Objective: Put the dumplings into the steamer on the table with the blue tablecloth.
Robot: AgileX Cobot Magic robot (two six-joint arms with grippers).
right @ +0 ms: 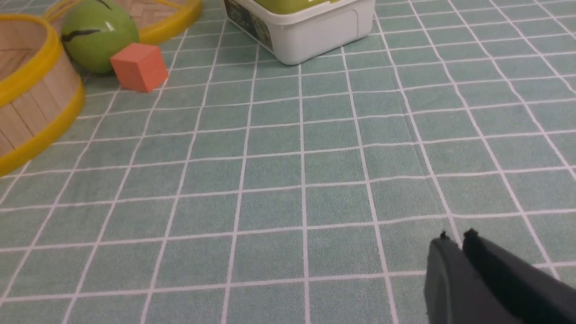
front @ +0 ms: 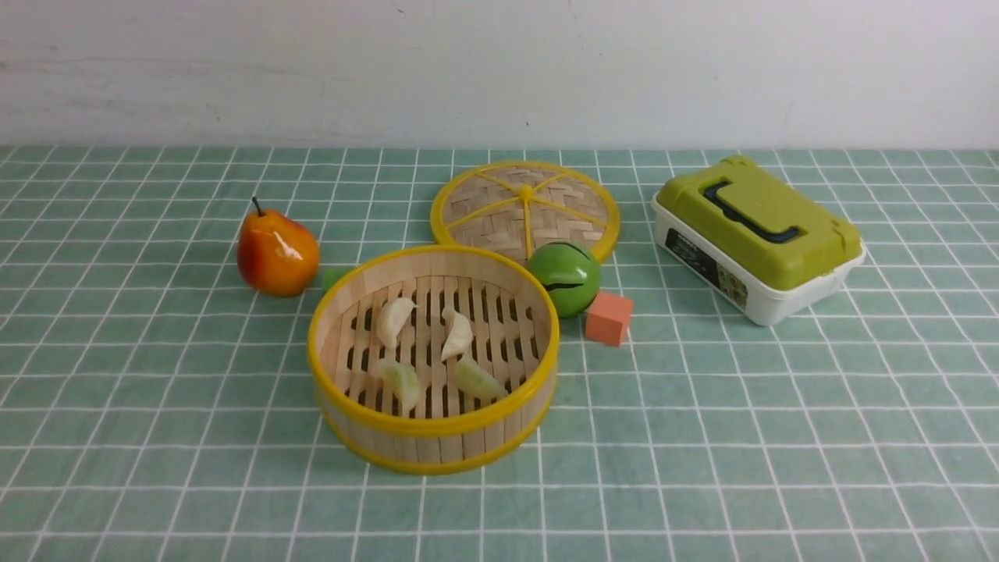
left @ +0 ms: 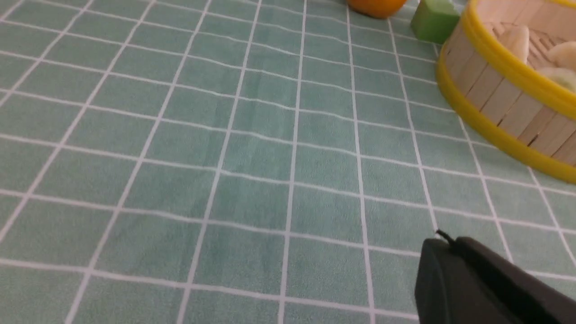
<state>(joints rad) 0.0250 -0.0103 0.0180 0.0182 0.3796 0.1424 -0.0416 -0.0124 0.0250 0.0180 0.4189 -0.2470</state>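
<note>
White wall behind; table (front: 780,437) covered edge to edge by the blue tablecloth (front: 156,390), teal with a thin white grid.

We note the steamer (front: 434,425) standing upright near the middle of the table, slightly toward the near edge. All four dumplings (front: 457,336) lie on its slatted floor: two creamy white ones toward the far side, two pale green ones toward the near side. We see them apart from one another, except the right white one and the right green one, which sit just beside each other; contact cannot be told.

Outward from the steamer: a woven lid (front: 524,208) lies flat behind it, toward the far edge. A green ball (front: 565,275) sits just beside the steamer's far right rim, and an orange cube (front: 609,318) sits just beside the ball on the near right. A small green block (front: 334,278) peeks out at the steamer's far left, with a pear (front: 276,252) further left. A lunch box (front: 755,238) with a green lid stands toward the far right corner, well apart from the rest.

Neither arm shows in the front view. Left gripper (left: 443,240): dark fingers pressed together over bare cloth, holding nothing. Right gripper (right: 456,238): fingertips nearly together with a thin slit between, holding nothing, over bare cloth.
</note>
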